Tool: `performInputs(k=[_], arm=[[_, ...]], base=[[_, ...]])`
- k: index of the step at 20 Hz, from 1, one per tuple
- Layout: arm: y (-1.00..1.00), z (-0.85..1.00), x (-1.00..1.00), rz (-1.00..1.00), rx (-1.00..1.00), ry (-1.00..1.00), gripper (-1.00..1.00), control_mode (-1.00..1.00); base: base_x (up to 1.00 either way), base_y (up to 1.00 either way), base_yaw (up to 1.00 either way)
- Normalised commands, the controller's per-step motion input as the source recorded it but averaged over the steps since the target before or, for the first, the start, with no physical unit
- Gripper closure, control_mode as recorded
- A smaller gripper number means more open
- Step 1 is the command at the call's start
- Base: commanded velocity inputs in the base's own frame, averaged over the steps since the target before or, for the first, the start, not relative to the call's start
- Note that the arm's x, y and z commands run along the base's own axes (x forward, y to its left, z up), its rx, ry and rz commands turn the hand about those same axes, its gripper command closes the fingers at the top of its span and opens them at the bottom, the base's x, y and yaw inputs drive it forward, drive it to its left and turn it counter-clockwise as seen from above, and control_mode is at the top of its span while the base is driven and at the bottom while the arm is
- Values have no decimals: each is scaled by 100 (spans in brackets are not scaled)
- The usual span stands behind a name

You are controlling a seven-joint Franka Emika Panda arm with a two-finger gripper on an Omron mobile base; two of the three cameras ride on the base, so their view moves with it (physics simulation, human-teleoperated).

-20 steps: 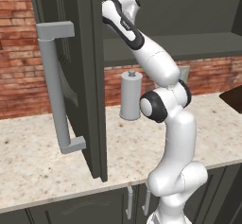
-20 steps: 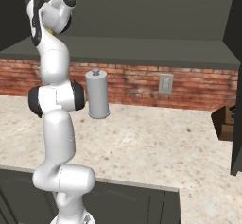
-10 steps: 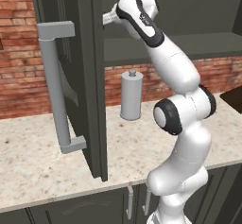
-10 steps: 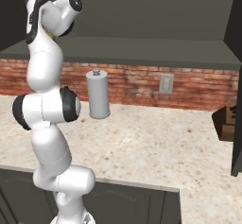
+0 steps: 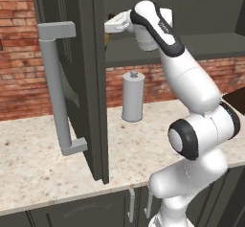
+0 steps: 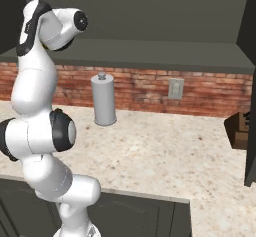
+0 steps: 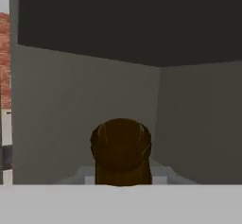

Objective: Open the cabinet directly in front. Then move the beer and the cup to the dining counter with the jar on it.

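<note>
So on the far left of the left base view you've got the cabinet (image 5: 91, 77) door swung wide open, edge-on to the camera, with its long grey bar handle (image 5: 57, 87) sticking out toward us. Brick wall behind it, beige speckled countertop (image 5: 43, 173) underneath.

Just right of the door edge the arm reaches up and over into the cabinet's lower shelf. It climbs from the base at the lower right, bends at the big dark-jointed elbow, then leans back up and left, with the wrist folded so the hand points left into the corner of the shelf. The fingers (image 5: 111, 26) sit right at the door edge, and there's a little sliver of brown and yellow peeking out past them, too small to make out properly.

The hand view sorts that out: the beer (image 7: 122, 150) is dead centre, close up, a rounded brown shape against the grey inside corner of the cabinet. It sits squarely where the fingers meet, and they're pinched in on it, so I'd call that a clamp on the bottle.

Further right, a tall grey canister (image 5: 132, 96) with a knob top stands on the countertop against the brick, below the shelf. In the right base view it's just right of the arm (image 6: 37, 96), with a wall outlet (image 6: 175, 88) further along.
</note>
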Motion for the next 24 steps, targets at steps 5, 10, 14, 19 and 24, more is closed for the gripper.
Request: performInputs(k=[5, 10, 14, 19, 24], arm=[[-8, 90, -94, 4, 18, 0, 100, -100], [-44, 13, -100, 8, 5, 0, 100, -100], [-74, -75, -100, 13, -5, 4, 100, -100], [-41, -100, -100, 13, -15, 15, 100, -100], [4, -90, -100, 13, -17, 3, 100, -100]], base=[[0, 0, 0], [0, 0, 0], [0, 0, 0], [0, 0, 0], [0, 0, 0]])
